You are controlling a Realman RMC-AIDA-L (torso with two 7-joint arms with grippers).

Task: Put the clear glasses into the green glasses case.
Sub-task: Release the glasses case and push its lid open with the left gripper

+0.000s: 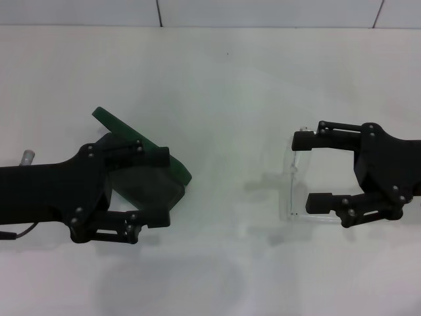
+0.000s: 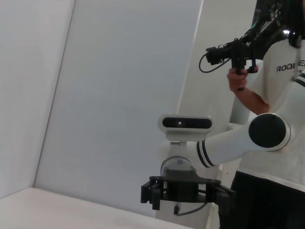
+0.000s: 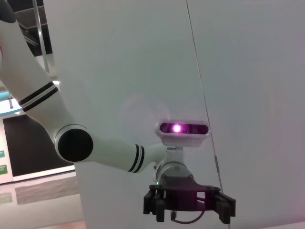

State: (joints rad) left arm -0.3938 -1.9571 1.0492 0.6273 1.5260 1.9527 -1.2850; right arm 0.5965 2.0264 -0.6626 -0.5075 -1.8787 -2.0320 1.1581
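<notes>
You can read "ROO" on a bystander's white shirt [image 2: 286, 71]. Your left claw [image 1: 160, 187] reaches in from the left, spread wide high above the dark green hinged glasses case [image 1: 148, 181]. Your right claw [image 1: 304, 172] is spread high above the transparent wraparound glasses [image 1: 294, 187] on the white tabletop [image 1: 217, 85].

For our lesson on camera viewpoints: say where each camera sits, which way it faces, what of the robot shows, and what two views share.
Head view: looks down at the table; left gripper high above the green glasses case, right gripper high above the clear glasses.
Left wrist view: faces the robot's right arm; a person beside.
Right wrist view: faces the left arm.
Shared: each wrist view shows the other's arm.
</notes>
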